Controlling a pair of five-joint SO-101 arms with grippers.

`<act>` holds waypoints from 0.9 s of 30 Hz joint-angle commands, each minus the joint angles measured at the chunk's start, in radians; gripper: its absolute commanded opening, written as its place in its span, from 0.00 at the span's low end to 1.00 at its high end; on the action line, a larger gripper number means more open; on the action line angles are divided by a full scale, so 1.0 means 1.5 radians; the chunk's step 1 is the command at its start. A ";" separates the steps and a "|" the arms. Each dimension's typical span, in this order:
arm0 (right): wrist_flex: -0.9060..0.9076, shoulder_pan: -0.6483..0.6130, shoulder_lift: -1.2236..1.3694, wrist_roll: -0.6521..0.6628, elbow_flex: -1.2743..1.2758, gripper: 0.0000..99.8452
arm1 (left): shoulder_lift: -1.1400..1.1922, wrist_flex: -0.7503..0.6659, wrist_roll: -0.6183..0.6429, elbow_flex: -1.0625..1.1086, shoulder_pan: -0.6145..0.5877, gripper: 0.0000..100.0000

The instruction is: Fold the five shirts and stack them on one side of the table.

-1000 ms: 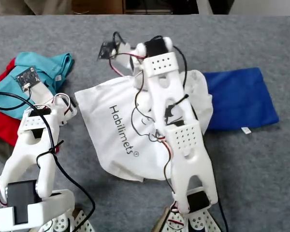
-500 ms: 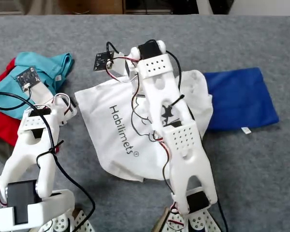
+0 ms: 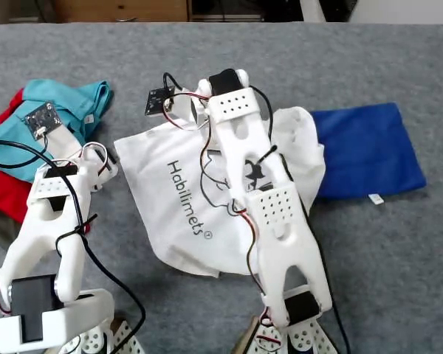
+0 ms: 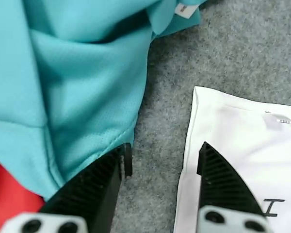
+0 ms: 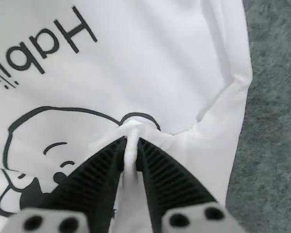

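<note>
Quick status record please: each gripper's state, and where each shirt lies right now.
left gripper: open, above bare table between teal shirt and white shirt
right gripper: shut on a pinched fold of the white shirt
white shirt: spread, rumpled, mid-table
blue shirt: neat rectangle beside the white shirt
teal shirt: bunched, lying on red shirt
shirts visible: five

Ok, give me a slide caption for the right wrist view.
Right gripper shut on a pinched fold of the white shirt, grey table alongside.
</note>
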 commanded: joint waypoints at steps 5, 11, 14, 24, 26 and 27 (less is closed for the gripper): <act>0.000 0.015 -0.004 -0.020 -0.094 0.01 | -0.002 -0.001 0.000 -0.036 0.004 0.22; 0.000 0.053 -0.007 -0.092 -0.211 0.01 | -0.002 -0.001 0.000 -0.036 0.004 0.22; -0.010 0.100 -0.005 -0.166 -0.330 0.01 | -0.002 -0.001 0.002 -0.037 -0.005 0.22; -0.219 0.292 0.030 -0.579 -0.347 0.01 | -0.002 -0.001 0.066 -0.048 -0.059 0.23; -0.258 0.315 0.072 -0.639 -0.348 0.01 | -0.002 0.017 0.077 -0.069 -0.072 0.23; -0.274 0.321 0.092 -0.653 -0.348 0.01 | -0.002 0.034 0.077 -0.086 -0.073 0.23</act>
